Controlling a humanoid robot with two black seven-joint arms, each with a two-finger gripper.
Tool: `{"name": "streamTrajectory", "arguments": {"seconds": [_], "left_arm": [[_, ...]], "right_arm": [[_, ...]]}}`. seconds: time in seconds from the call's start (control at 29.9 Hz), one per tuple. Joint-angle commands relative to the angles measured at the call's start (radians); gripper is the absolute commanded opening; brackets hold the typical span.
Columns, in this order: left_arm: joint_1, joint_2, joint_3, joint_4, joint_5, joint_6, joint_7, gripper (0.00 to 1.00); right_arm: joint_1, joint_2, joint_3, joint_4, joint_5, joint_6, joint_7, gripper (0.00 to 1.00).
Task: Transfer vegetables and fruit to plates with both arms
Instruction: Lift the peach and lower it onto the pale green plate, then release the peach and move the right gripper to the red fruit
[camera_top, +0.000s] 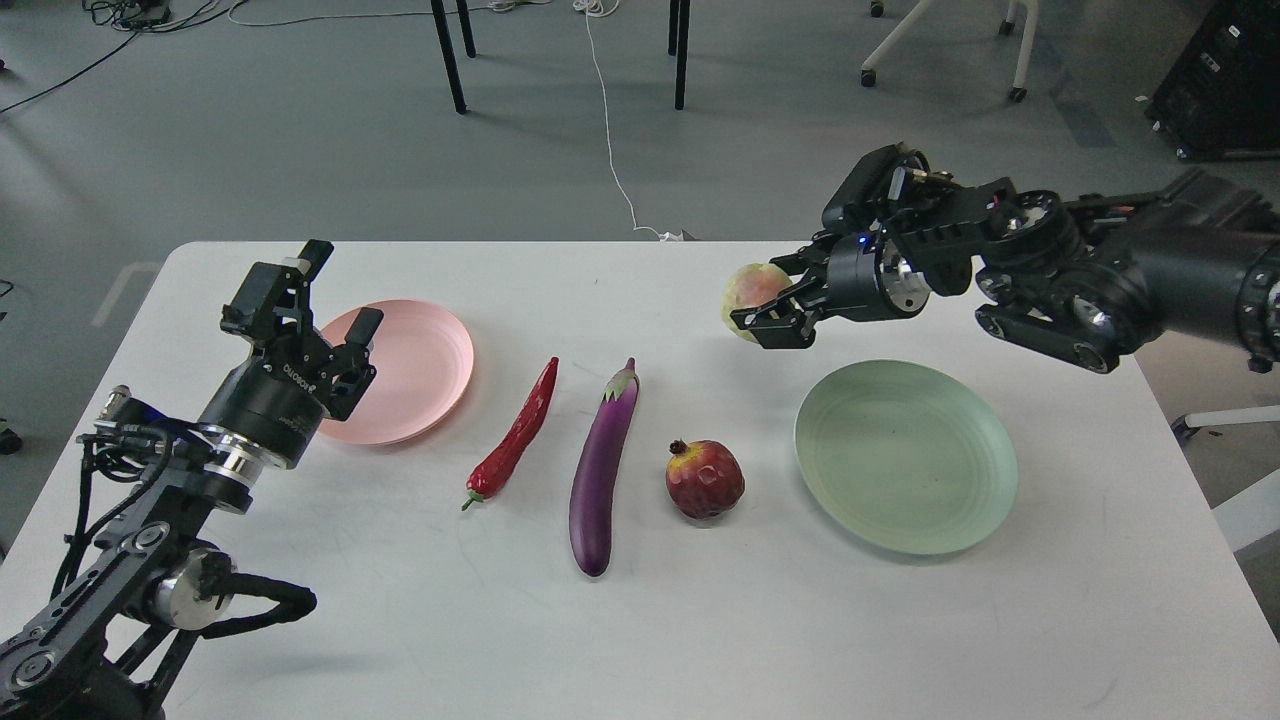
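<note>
My right gripper (765, 315) is shut on the pale yellow-green fruit (750, 287) and holds it in the air, above the table behind and left of the pale green plate (905, 457). The dark-red pomegranate (705, 479) sits on the table left of that plate. The purple eggplant (601, 468) and the red chili pepper (518, 433) lie side by side in the middle. My left gripper (322, 300) is open and empty, over the left rim of the pale pink plate (410, 370).
The white table (640, 620) has rounded corners. Beyond its far edge are grey floor, a white cable (607, 130), black table legs (448, 55) and a chair base (940, 50).
</note>
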Motion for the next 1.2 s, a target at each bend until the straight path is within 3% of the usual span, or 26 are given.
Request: {"name": "streamTrajectory", "arguments": {"seconds": [0.0, 0.13, 0.4, 0.6, 0.7, 0.77, 0.94, 1.17], "left_arm": [[0.001, -0.004, 0.003, -0.006, 0.0, 0.0, 0.0, 0.98], [0.002, -0.004, 0.003, -0.01, 0.0, 0.0, 0.0, 0.98], [0.004, -0.012, 0.006, -0.013, 0.002, 0.0, 0.0, 0.98], [0.008, -0.009, 0.003, -0.029, 0.002, 0.001, 0.0, 0.98], [0.008, -0.009, 0.003, -0.029, 0.002, 0.0, 0.0, 0.98], [0.008, -0.009, 0.003, -0.029, 0.002, 0.0, 0.0, 0.98], [0.008, -0.011, 0.003, -0.029, 0.002, 0.0, 0.0, 0.98], [0.008, -0.011, 0.003, -0.029, 0.002, 0.0, 0.0, 0.98]], "right_arm": [[0.018, -0.14, -0.001, 0.118, -0.11, 0.002, 0.0, 0.39], [-0.005, -0.255, -0.006, 0.175, -0.162, 0.003, 0.0, 0.4], [-0.101, -0.308, -0.006, 0.171, -0.184, 0.003, 0.0, 0.45], [-0.138, -0.301, -0.004, 0.149, -0.182, 0.003, 0.0, 0.66], [-0.143, -0.3, -0.004, 0.146, -0.182, 0.003, 0.0, 0.85], [-0.141, -0.301, -0.003, 0.148, -0.182, 0.003, 0.0, 0.92], [-0.097, -0.306, -0.001, 0.172, -0.182, 0.003, 0.0, 0.95], [0.067, -0.295, -0.003, 0.359, -0.164, 0.011, 0.0, 0.95]]}}
